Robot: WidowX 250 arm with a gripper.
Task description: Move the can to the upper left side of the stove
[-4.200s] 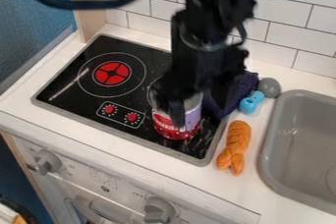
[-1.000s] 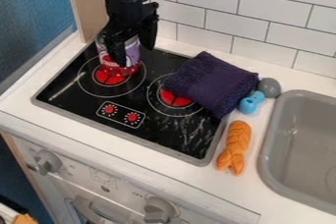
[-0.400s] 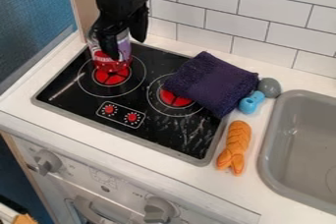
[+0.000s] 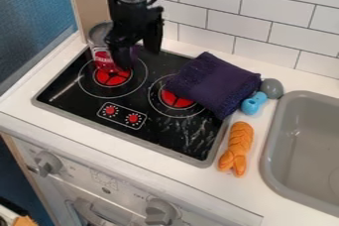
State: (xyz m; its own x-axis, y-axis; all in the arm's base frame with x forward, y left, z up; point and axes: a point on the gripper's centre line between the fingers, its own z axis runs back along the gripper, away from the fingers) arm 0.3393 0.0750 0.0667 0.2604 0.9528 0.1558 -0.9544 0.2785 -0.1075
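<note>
White tiles (image 4: 222,13) rise behind the stove (image 4: 162,133). I hang with my gripper (image 4: 138,55) released, its fingers spread apart, beside the can (image 4: 102,54), which stands at the stove's upper left, by the left burner (image 4: 110,78).

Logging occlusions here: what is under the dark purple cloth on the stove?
The dark purple, rough-textured cloth covers the upper part of the right red-centred burner and some black glossy stovetop. Anything else beneath it is hidden.
</note>
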